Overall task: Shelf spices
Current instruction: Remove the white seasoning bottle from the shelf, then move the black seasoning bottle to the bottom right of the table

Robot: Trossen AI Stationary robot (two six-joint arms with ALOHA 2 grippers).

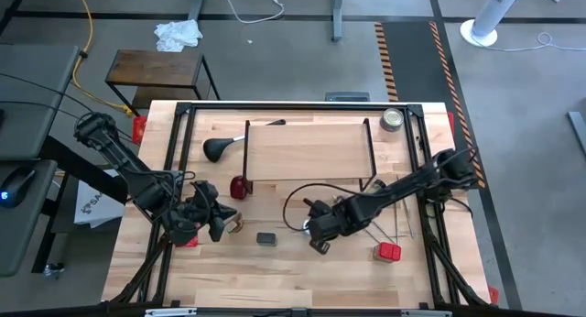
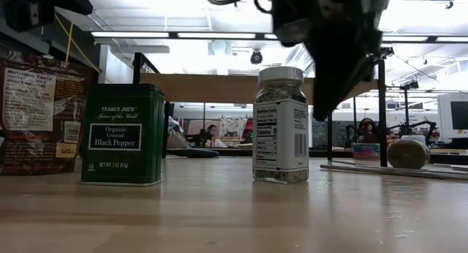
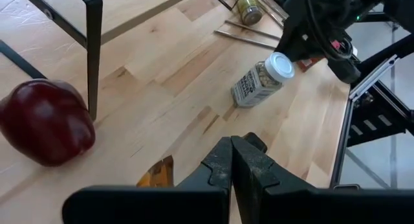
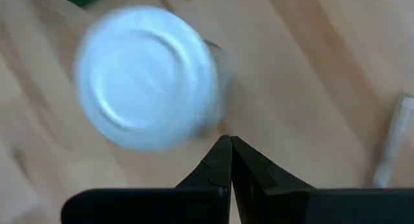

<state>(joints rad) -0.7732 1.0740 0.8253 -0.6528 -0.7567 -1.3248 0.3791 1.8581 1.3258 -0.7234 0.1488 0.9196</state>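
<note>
The shelf [image 1: 307, 150] stands at the table's far middle, a light board on black rod frames. A clear spice jar with a white cap [image 2: 281, 125] stands upright on its base near the table's middle. My right gripper [image 4: 231, 146] is shut, hovering just above and beside the jar's cap [image 4: 145, 78]. A green black-pepper tin [image 2: 122, 134] stands to the jar's left. My left gripper [image 3: 231, 153] is shut, raised over the table left of the middle. A brown food pouch stands close beside its fingers.
A dark red rounded object [image 3: 45, 123] sits by the shelf's near left leg [image 3: 94, 49]. A round silver tin [image 1: 394, 120] is at the far right, a small red block [image 1: 388, 252] at the near right, thin rods [image 1: 394, 227] beside it. A black ladle-like tool [image 1: 220, 149] lies left of the shelf.
</note>
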